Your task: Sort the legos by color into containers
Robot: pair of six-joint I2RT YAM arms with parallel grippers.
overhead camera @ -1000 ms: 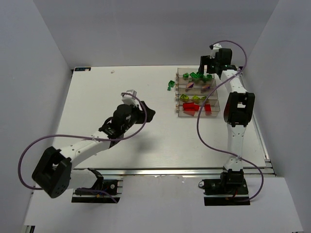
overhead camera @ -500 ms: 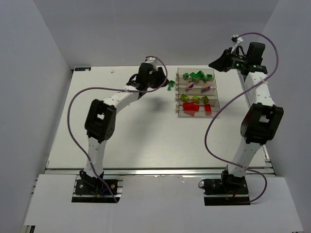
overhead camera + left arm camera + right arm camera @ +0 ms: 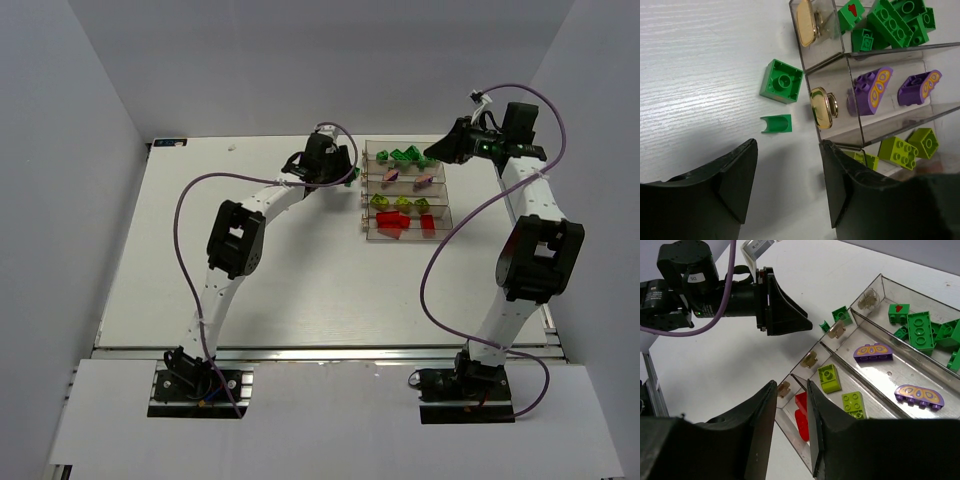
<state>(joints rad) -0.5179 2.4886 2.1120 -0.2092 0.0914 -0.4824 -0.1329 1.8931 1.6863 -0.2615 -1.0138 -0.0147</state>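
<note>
The containers (image 3: 440,213), four clear bins joined side by side, hold sorted legos: green (image 3: 405,155), purple (image 3: 424,181), lime (image 3: 400,203) and red (image 3: 392,229). Two green legos lie loose on the table by the green bin's left end: a square brick (image 3: 781,87) and a small arch piece (image 3: 776,124). My left gripper (image 3: 787,185) hovers just short of them, open and empty, its right finger (image 3: 842,190) by the bin wall. My right gripper (image 3: 790,435) hangs over the green bin's right end with a narrow, empty gap.
Brass-coloured knobs (image 3: 821,107) stick out of the bins' left ends. The left gripper (image 3: 785,310) points at the loose green brick (image 3: 842,315) in the right wrist view. White walls enclose the table (image 3: 250,290) at the back and sides.
My left arm swung from mid-table up to the left end of the containers. My right gripper drew back from the green bin and narrowed its jaws.
</note>
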